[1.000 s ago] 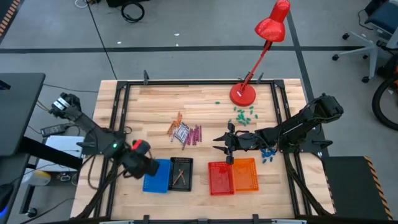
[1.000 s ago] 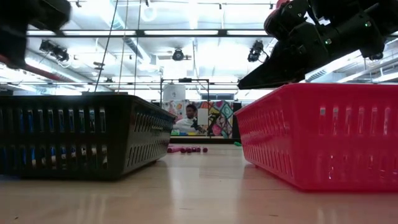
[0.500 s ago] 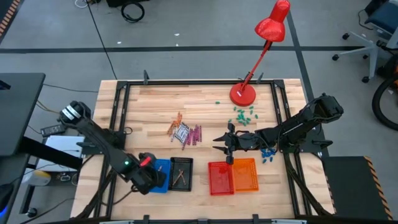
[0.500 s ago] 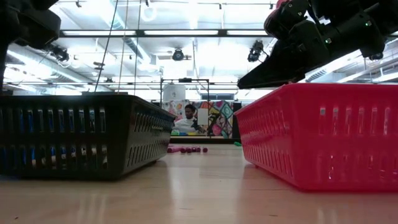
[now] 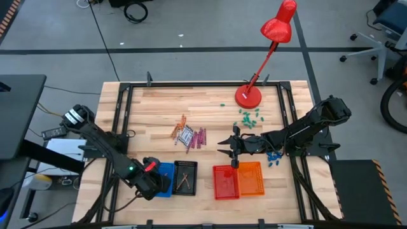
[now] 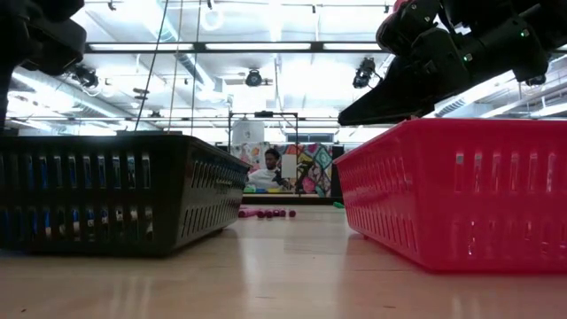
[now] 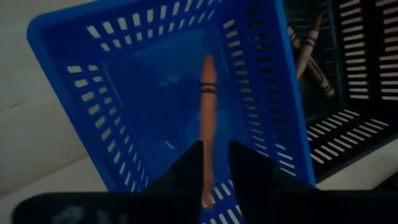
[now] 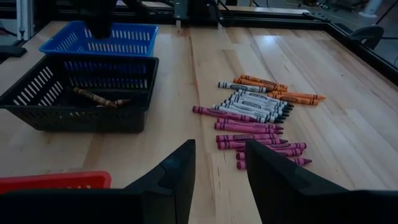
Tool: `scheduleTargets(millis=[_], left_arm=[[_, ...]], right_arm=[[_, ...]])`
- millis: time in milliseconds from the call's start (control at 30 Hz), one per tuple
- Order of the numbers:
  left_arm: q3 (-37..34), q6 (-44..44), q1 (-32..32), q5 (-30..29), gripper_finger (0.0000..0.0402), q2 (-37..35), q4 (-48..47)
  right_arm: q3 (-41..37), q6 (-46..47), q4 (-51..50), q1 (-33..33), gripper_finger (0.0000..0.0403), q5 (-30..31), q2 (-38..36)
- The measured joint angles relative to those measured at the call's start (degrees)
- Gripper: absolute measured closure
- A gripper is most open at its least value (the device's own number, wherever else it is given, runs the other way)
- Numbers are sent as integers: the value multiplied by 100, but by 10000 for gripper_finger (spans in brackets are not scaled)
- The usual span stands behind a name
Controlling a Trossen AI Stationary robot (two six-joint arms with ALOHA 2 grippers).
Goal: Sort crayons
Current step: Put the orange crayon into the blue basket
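The left gripper (image 5: 154, 181) hangs over the blue basket (image 5: 166, 187), at the table's near left. Only the left wrist view looks inside: an orange crayon (image 7: 208, 106) lies lengthwise along the basket floor, its lower end running down between the two dark fingers (image 7: 184, 174). The fingers stand slightly apart with a narrow gap either side of the stick, so the grip looks loosened; whether they touch the crayon I cannot tell. The basket's slotted walls rise close on both sides of the fingers, leaving little sideways room. Just past the blue wall is the black basket (image 7: 367, 87), with brown crayons (image 7: 311, 56) in it.

From above, the black basket (image 5: 185, 177) sits against the blue one, and the red basket (image 5: 224, 182) and orange basket (image 5: 250, 178) stand together farther along the front edge.

The right gripper (image 5: 227, 147) waits above the bare wood behind the red basket, fingers partly open and holding nothing. Its wrist view shows the loose crayons (image 8: 258, 118) ahead of it in orange, white and magenta rows, with open table between them and the fingertips. A red lamp (image 5: 264, 48) stands on the table's far side, well clear.

The low view shows the black basket's (image 6: 106, 190) and red basket's (image 6: 461, 190) walls, with a clear lane of table between them.
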Motion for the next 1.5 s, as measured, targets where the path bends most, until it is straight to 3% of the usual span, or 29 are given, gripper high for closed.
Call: scheduleTargets(millis=[200,567,733,967,1500], left_arm=[[0,292,57,-38,267,-71,45],[2,1359,631,-636,280,-800,-36],[2,1929,1180,-954,281,-842,-557],[0,3173,2175,-1322,281,-505,-776],[-2,5843,3926,-1244,281,322,-174]], right_arm=[[0,0,10,1,259,0,0],[0,10,59,-1,259,0,0],[0,13,60,0,259,-1,0],[0,-2,59,4,259,-4,0],[0,-48,43,4,259,-22,0]])
